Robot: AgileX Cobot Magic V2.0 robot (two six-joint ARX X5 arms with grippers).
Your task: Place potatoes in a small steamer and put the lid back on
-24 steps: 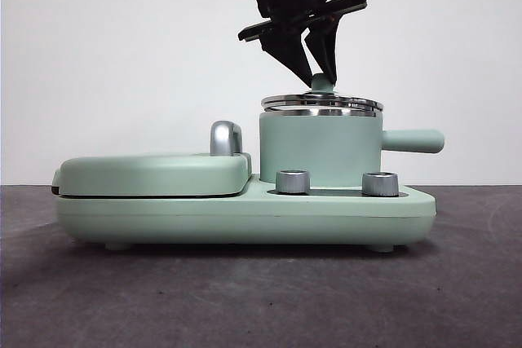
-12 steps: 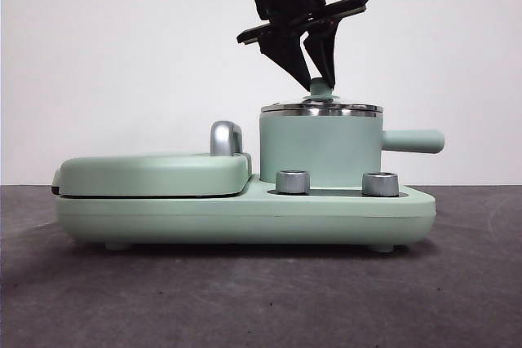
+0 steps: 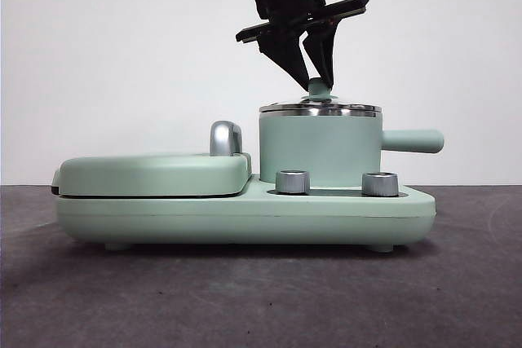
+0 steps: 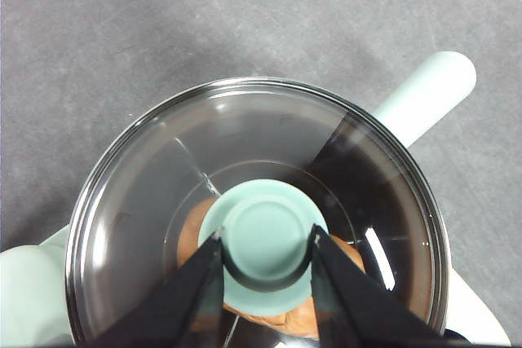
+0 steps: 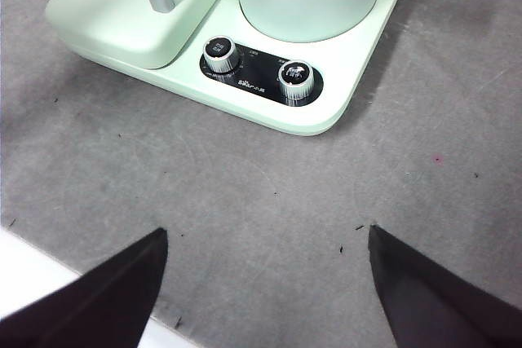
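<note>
Grey worktop [image 3: 457, 299], frame centre: lid [image 3: 320, 108] now seated flat on small steamer [image 3: 320, 148], no longer tilted. Potato [image 4: 306, 315] inside under glass. Left gripper [image 4: 265, 254] fingers clamped on knob [image 4: 265, 238]; release next. Right gripper [image 5: 265, 283] wide, idle.

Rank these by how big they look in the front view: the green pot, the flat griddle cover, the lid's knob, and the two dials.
1. Flat griddle cover, widest.
2. Green pot.
3. The two dials, which look alike, so no order between them.
4. Lid's knob, partly hidden between the left gripper jaws, so unsure against the dials.
</note>
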